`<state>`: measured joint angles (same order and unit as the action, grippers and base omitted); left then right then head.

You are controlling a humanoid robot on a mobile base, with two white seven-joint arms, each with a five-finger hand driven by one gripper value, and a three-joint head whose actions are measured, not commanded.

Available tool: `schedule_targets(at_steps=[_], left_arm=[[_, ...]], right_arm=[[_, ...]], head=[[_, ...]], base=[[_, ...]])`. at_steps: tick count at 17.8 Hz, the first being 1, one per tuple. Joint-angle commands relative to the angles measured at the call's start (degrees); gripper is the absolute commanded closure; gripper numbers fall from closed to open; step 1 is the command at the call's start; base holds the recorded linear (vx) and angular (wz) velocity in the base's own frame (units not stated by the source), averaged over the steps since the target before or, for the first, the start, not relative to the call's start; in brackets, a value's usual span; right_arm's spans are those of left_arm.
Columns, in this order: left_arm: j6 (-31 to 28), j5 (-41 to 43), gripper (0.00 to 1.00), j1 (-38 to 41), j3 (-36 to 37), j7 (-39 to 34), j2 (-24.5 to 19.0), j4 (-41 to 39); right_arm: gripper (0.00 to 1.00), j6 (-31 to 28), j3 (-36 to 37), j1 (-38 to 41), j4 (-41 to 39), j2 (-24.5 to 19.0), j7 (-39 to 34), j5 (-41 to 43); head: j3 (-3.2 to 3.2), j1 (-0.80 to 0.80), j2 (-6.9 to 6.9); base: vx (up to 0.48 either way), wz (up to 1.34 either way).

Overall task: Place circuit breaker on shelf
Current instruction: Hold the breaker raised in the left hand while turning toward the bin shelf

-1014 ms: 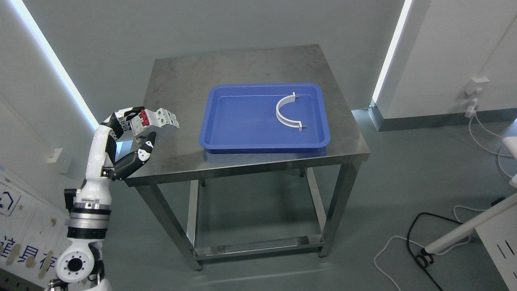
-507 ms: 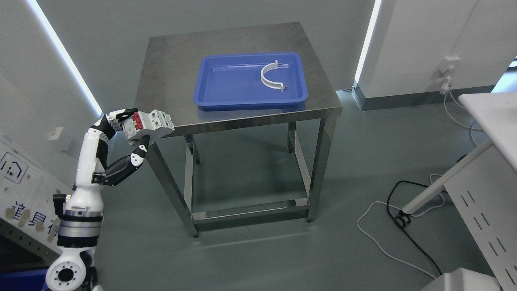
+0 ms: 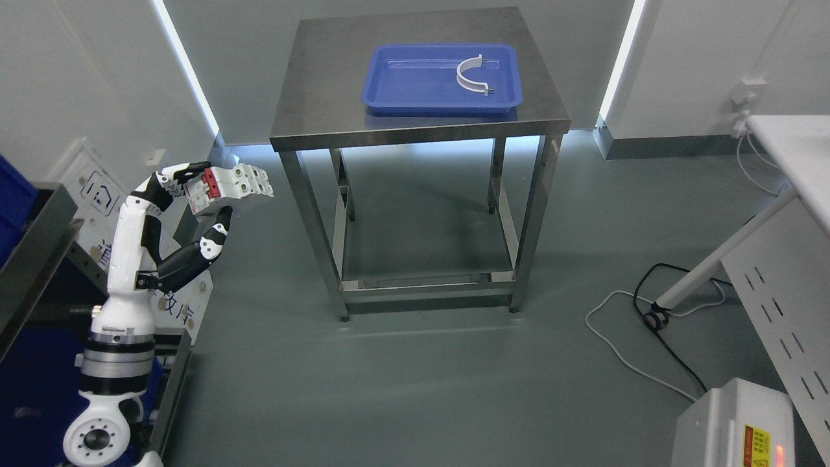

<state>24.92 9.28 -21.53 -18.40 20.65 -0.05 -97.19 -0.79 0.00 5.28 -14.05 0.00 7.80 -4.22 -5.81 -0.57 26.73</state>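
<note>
At lower left, my left hand [image 3: 194, 194] has its fingers curled tight around the circuit breaker [image 3: 228, 188], held in the air, well apart from the steel table [image 3: 324, 104] and its blue tray [image 3: 415, 97].

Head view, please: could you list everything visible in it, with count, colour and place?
steel table: one, grey metal, top centre
tray: one, blue, on the table
curved bracket: one, white, in the tray's right part
cables: black and white, on the floor at right
white desk: one, right edge
box with warning label: one, white, bottom right
shelf frame: dark metal, left edge
circuit breaker: one, white and red, held in the hand
left hand: one, white and black, lower left, shut on the breaker
</note>
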Motion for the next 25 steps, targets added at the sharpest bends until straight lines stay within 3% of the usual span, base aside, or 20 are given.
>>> schedule_targets(at_steps=[1,10,16,20,25], left_arm=[[0.21,-0.58,0.97,-2.71,-0.85,0.00,-0.95,-0.72],[0.30,-0.58,0.97,-10.54,3.19,0.09,-0.95,-0.64],[-0.14,-0.58,0.97,-13.97,6.61,0.09,-0.95,-0.64],[-3.46,0.03,0.96,-17.48,8.55,0.09,-0.95,-0.38],[-6.90,1.97,0.96,-18.28,10.13,0.18,-6.00,2.17]], right_arm=[[0.00,-3.70,-1.14,0.00,-0.01,1.00,0.02,0.00],[0.00,-3.70,-1.14,0.00,-0.01,1.00,0.02,0.00],[0.00,-3.70,-1.14,0.00,-0.01,1.00,0.02,0.00],[0.00,-3.70,-1.14,0.00,-0.01,1.00,0.02,0.00],[0.00,-3.70,-1.14,0.00,-0.01,1.00,0.02,0.00]], head=[[0.00,0.00,0.00],[0.00,0.00,0.00],[0.00,0.00,0.00],[0.00,0.00,0.00],[0.00,0.00,0.00]], base=[[-0.351,0.18],[-0.325,0.32],[-0.261,1.02],[-0.194,1.14],[-0.076,1.19]])
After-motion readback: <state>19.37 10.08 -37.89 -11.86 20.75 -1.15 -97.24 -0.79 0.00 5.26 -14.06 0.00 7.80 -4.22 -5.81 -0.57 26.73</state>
